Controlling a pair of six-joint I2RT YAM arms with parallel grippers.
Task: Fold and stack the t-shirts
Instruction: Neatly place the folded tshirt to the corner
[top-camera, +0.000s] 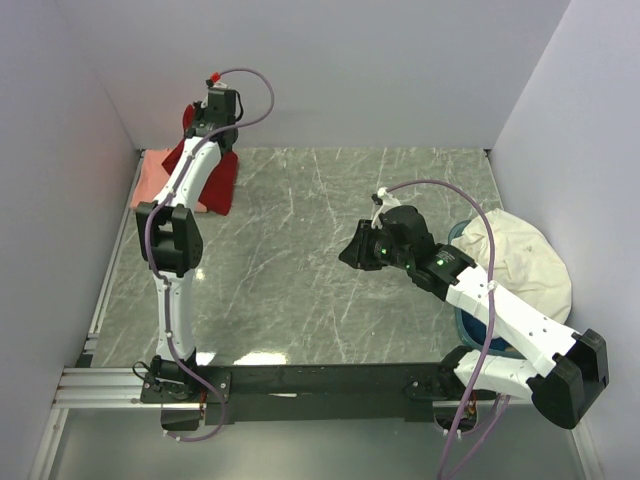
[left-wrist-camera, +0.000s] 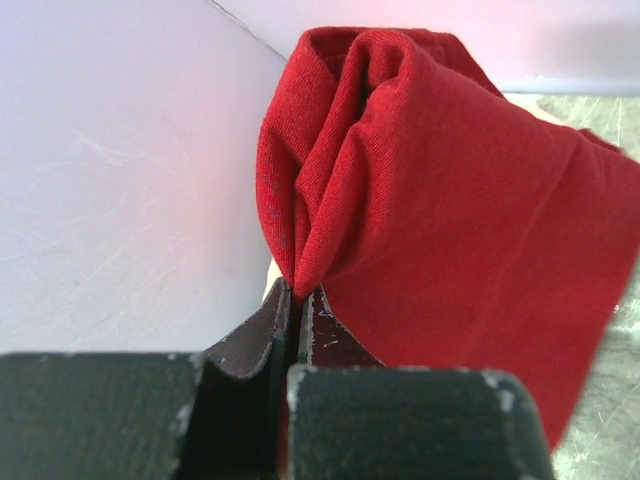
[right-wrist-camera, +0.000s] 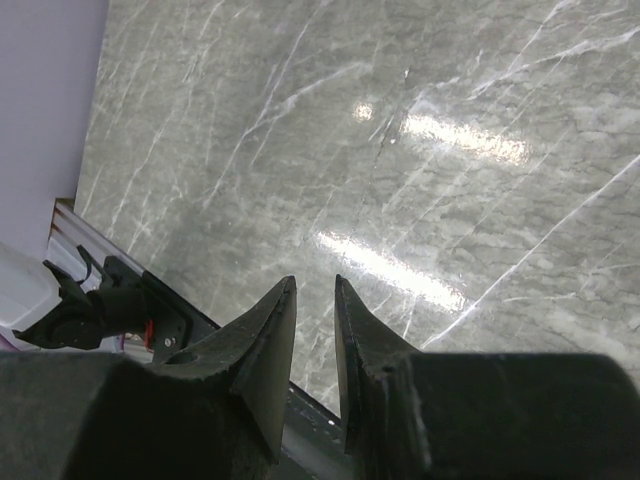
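The deep red t-shirt (top-camera: 222, 178) is lifted at the far left corner, its bunched edge pinched in my left gripper (top-camera: 200, 120). In the left wrist view the jaws (left-wrist-camera: 297, 292) are shut on a fold of that red t-shirt (left-wrist-camera: 440, 200), which hangs in front of the wall. Under and beside it on the table lies the salmon-pink t-shirt (top-camera: 155, 182), partly hidden by the arm and the red cloth. My right gripper (top-camera: 352, 250) hovers over the middle of the table. Its jaws (right-wrist-camera: 315, 282) stand a little apart, with only bare marble showing between them.
A blue basket (top-camera: 470, 325) holding a white cloth (top-camera: 520, 260) stands at the right wall. White walls enclose the table on the left, back and right. A metal rail (top-camera: 100, 385) and the arm bases run along the near edge.
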